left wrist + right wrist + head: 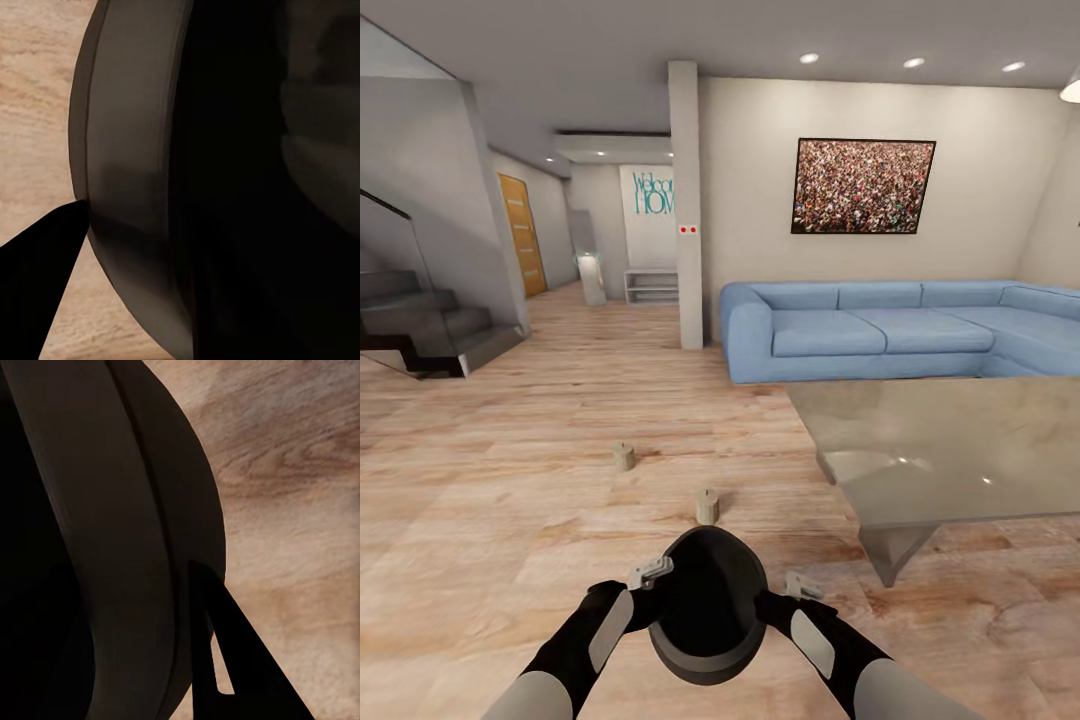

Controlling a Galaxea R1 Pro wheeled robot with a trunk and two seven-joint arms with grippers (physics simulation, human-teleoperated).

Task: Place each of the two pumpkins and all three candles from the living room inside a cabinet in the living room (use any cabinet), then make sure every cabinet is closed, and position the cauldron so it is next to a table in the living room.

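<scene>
The black cauldron (pixel 707 610) hangs tilted just in front of me, mouth towards the camera, between both arms. My left gripper (pixel 658 583) grips its left rim and my right gripper (pixel 788 596) its right rim. Its dark wall (pixel 150 150) stands close in the left wrist view with one finger (pixel 45 255) against it. The right wrist view has the same wall (pixel 112 547) and a finger (pixel 240 660) on its outside. Two beige candles (pixel 623 457) (pixel 707 507) stand on the floor ahead. The grey glossy table (pixel 960 450) is at the right. The pumpkins and the cabinet are out of view.
A blue corner sofa (pixel 860 330) lines the wall behind the table. A white pillar (pixel 686 200) stands left of it, with a hallway beyond. Dark stairs (pixel 430 320) rise at the far left. Wood floor (pixel 510 500) stretches wide to the left and ahead.
</scene>
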